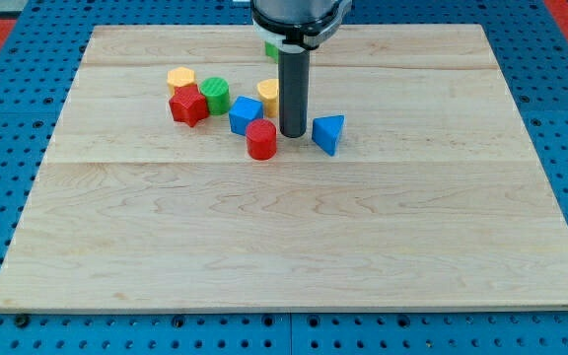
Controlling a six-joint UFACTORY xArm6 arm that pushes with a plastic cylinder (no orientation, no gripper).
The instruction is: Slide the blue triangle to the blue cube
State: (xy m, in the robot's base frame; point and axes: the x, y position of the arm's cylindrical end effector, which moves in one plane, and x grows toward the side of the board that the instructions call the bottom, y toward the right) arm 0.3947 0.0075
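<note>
Tip: the tip (294,134) is down on the tabletop (294,247), in the far half, about on the middle line between the left and right edges.
Gripper: there isn't one on this arm; it ends in a straight dark rod (294,94), so there is nothing to open, close or grip with.
Arm: the rod drops upright from a dark round housing (299,18) at the far edge of the tabletop.
Blue triangle: the blue triangle (328,133) sits just beside the tip, on the side toward the right edge; whether they touch cannot be told.
Red cylinder: the red cylinder (261,140) stands just beside the tip on the other side, slightly nearer the front edge.
Blue cube: the blue cube (245,114) is close behind the red cylinder, toward the left edge, looking to touch it; the tip and the red cylinder lie between it and the blue triangle.
Yellow block: a yellow block (268,96) peeks out just behind the rod, partly hidden, shape unclear.
Green cylinder: the green cylinder (215,94) is further toward the left edge, close to the blue cube.
Red star: the red star block (188,105) sits hard against the green cylinder, on its left-edge side.
Yellow hexagon: the yellow hexagon-like block (180,78) is just behind the red star block, toward the far left corner.
Green block: a sliver of a green block (270,47) shows beside the housing near the far edge, mostly hidden.
Surround: blue pegboard (8,118) frames the tabletop.
</note>
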